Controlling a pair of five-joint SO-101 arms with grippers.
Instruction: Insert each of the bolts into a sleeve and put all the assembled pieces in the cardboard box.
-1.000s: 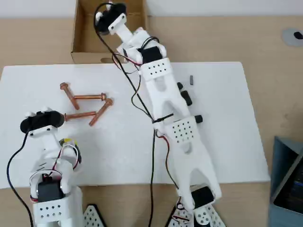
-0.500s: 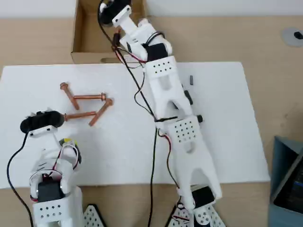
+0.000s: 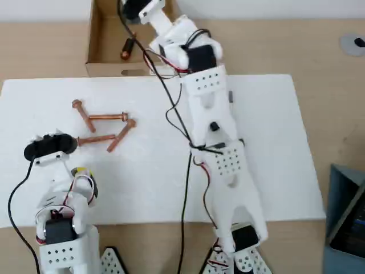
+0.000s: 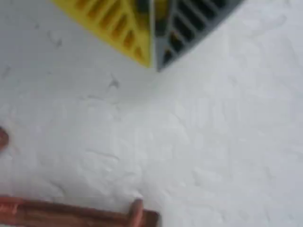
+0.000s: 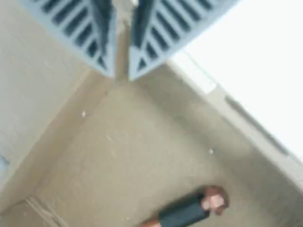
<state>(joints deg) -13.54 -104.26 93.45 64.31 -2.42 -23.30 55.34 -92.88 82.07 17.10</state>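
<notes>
Cardboard box (image 3: 111, 69) has one sleeved bolt (image 3: 126, 48) inside; the right gripper (image 5: 122, 73) above it, barely open and empty, could knock its wall.

A tan table (image 3: 331, 68) is carrying a white sheet (image 3: 142, 182) — four copper bolts (image 3: 107, 117) are lying loose on it, a dark sleeve (image 3: 231, 96) well apart from them. A cardboard box (image 3: 108, 69) is sitting on bare wood — touching the sheet's far edge.

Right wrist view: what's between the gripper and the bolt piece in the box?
Only bare box floor lies between the right gripper and the bolt piece. The right wrist view shows this.
</notes>
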